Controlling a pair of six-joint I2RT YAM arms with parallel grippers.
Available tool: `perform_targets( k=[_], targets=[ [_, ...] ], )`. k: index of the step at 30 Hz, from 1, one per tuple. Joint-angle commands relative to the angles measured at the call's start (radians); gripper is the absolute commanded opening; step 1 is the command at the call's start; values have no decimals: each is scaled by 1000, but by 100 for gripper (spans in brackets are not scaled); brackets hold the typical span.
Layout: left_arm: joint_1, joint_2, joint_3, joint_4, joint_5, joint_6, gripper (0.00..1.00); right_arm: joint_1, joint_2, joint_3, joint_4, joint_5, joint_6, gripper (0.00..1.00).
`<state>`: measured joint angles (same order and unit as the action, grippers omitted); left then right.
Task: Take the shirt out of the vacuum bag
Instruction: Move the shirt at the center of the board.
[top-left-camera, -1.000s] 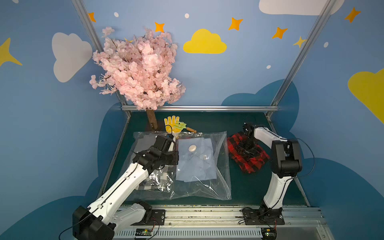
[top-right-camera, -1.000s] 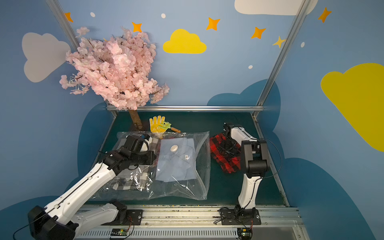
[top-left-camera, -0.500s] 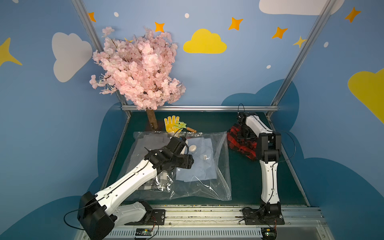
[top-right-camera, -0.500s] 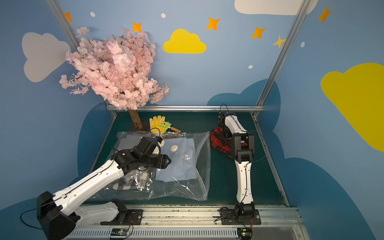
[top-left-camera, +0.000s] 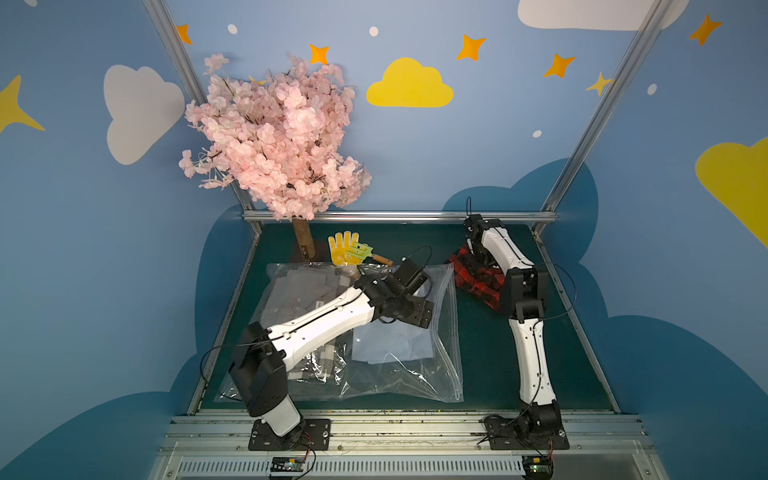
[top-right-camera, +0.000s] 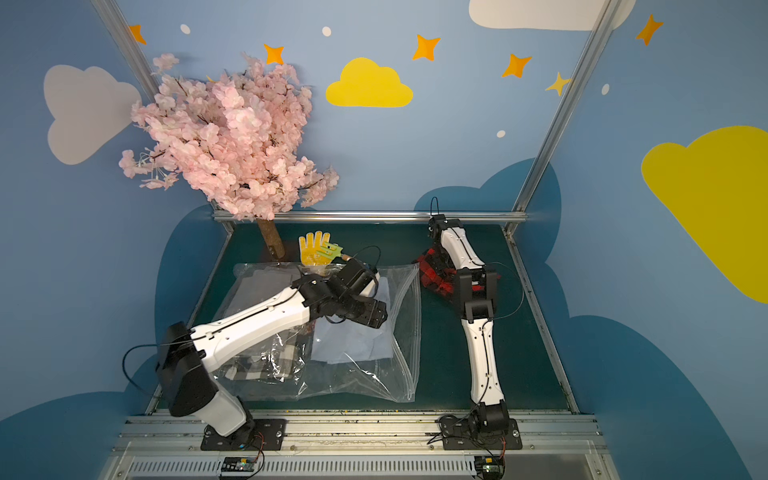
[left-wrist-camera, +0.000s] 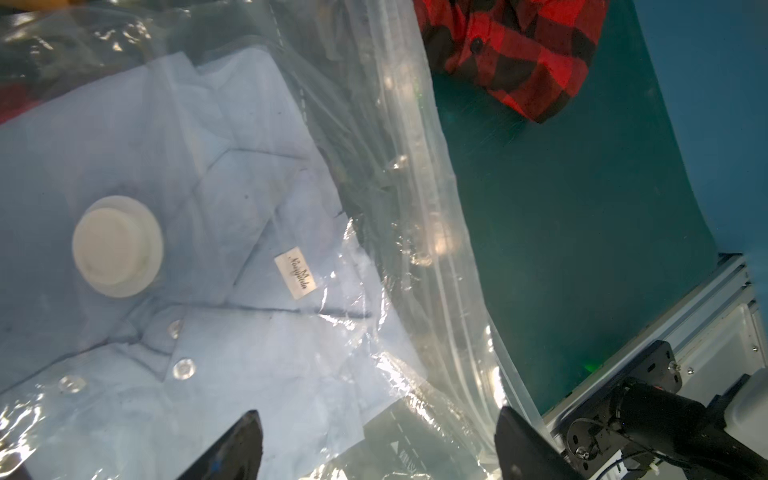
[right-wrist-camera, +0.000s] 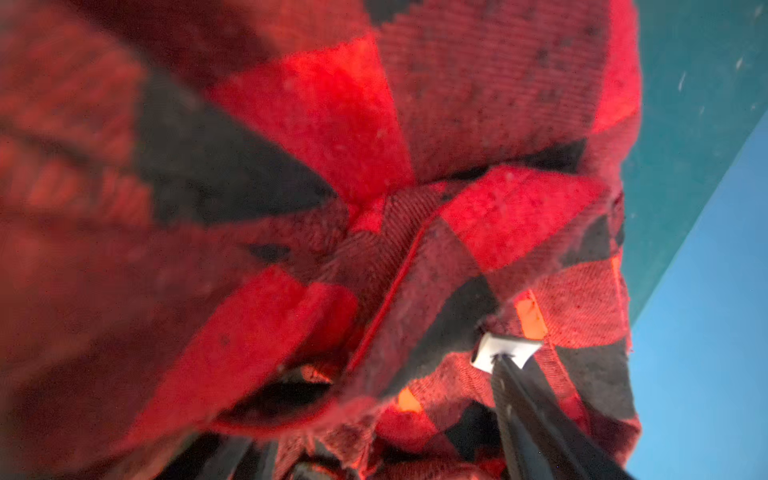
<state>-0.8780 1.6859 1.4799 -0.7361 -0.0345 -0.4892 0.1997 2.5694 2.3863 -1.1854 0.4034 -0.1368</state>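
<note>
bag: a large clear crinkly plastic vacuum bag (top-left-camera: 399, 382) (top-right-camera: 374, 382) is lying flat, centre-left on the dark green table (top-left-camera: 490, 353), with its zip-seal edge (top-left-camera: 451, 332) facing right.
shirt inside: a folded light blue cotton shirt (top-left-camera: 390, 345) (left-wrist-camera: 249, 353) is being kept in the bag's right half, under the round white plastic valve (left-wrist-camera: 117, 246). More folded cloth is lying further left inside.
shirt outside: a red-and-black plaid flannel shirt (top-left-camera: 478, 278) (right-wrist-camera: 374, 166) is lying crumpled at far right, apart from the bag.
left gripper (left-wrist-camera: 378, 415): being held over the bag with jaws wide apart and nothing clamped. Film and blue shirt are lying below the gap; contact cannot be told.
right gripper (top-left-camera: 475, 259): being held down on the plaid shirt with jaws apart. Cloth is bunched between them, and no clamp is being shown.
handling (judged): the blue shirt is likely light, soft and prone to slumping. The film is likely slippery and clingy.
hold (judged): the shirt's edge nearest the zip side is being favoured, with the bag not pinned by the other arm. Whether the mouth is open cannot be told.
</note>
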Motion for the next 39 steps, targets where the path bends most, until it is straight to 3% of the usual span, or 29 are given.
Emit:
perform_targets(
  k=[1,10,16,18,22,23,30,39],
  targets=[
    [-31,85,104,-114,-27,30,98,2,-26,10,-15,-115,72,79],
    [-85,307,353,-282,-46,75,99,-32,-393,-284,13,-285,200,78],
    [-116,513,544,-443,-154,109,94,-89,-657,-572,69,-464,314,77],
    [-124,546,566,-465,-183,114,81,-114,-755,-702,114,-539,352,77],
    [-127,568,561,-477,-240,127,18,-177,-919,-972,219,-652,445,77],
    [-127,558,554,-479,-260,128,10,-203,-945,-1038,245,-690,473,77],
    [-110,334,393,-416,-324,112,8,-282,-1007,-1319,448,-804,602,74],
    [-68,54,152,-313,-301,59,8,-279,-904,-1410,661,-789,749,70]
  ],
)
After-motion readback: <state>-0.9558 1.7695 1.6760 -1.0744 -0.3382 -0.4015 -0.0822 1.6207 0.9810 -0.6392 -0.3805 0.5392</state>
